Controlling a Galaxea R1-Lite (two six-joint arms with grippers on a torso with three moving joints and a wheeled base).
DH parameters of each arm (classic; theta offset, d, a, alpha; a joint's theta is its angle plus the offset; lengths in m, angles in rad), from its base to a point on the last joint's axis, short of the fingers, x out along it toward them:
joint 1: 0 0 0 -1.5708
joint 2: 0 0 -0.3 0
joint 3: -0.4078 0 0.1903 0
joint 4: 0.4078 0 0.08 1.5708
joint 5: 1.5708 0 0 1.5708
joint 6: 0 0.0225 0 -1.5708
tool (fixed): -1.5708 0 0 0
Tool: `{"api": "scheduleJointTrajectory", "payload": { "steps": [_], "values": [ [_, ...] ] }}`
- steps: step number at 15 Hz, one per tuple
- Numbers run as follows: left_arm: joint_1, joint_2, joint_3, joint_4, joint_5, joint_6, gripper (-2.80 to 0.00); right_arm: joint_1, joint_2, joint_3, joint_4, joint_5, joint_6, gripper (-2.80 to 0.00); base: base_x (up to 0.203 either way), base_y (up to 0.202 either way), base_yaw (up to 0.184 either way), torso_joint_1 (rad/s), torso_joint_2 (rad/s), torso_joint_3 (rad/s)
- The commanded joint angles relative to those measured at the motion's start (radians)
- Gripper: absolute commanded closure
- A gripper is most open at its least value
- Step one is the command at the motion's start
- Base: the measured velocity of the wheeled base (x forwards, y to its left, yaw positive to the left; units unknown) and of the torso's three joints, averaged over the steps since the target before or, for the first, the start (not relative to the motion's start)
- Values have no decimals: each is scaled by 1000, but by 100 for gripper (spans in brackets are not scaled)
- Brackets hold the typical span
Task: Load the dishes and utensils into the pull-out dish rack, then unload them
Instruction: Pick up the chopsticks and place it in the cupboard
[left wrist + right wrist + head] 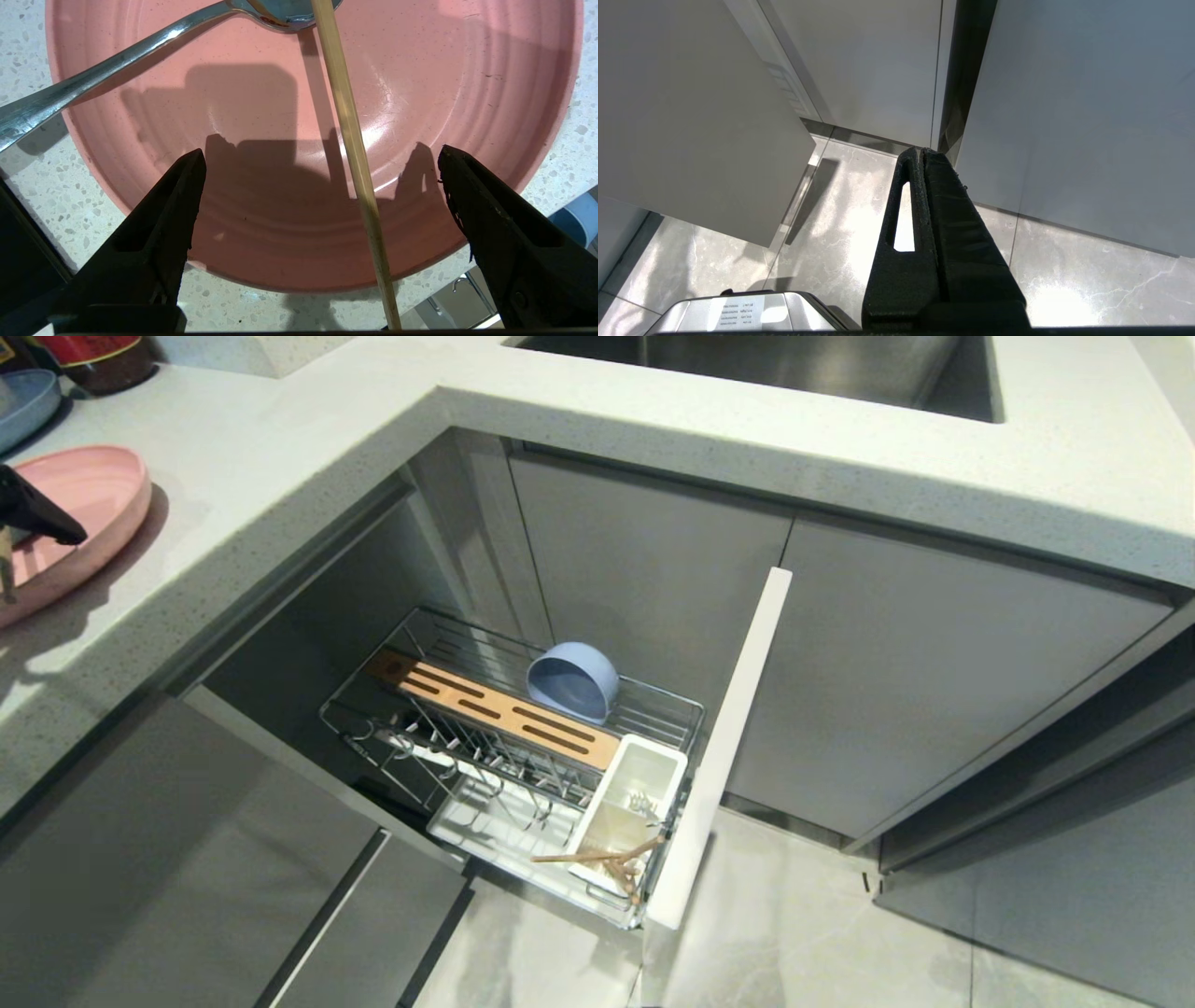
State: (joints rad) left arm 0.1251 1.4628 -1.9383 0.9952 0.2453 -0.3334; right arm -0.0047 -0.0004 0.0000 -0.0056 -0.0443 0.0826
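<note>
The pink plate rests on the counter at the far left, seen from close above in the left wrist view. A silver spoon and one wooden chopstick lie across the plate. My left gripper hovers over the plate's near rim, open, with the chopstick passing between its fingers and touching neither. The pull-out dish rack is drawn out below the counter, with the blue bowl tipped on its side inside it. Wooden chopstick ends lean in its white utensil box. My right gripper is shut and points at the floor.
A blue-grey plate and a dark jar stand at the counter's back left. The sink is at the top. The rack's pale front panel juts out over the tiled floor. Grey cabinet fronts flank the rack.
</note>
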Motion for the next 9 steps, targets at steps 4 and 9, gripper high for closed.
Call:
{"api": "scheduleJointTrajectory", "payload": {
  "steps": [4, 9],
  "values": [
    [1, 7, -1, 5, 3, -3, 0, 0, -4, 0, -1, 0, 0, 0, 0, 0, 0, 0, 0, 0],
    [1, 4, -1, 5, 5, -3, 0, 0, -4, 0, -1, 0, 0, 0, 0, 0, 0, 0, 0, 0]
  ]
}}
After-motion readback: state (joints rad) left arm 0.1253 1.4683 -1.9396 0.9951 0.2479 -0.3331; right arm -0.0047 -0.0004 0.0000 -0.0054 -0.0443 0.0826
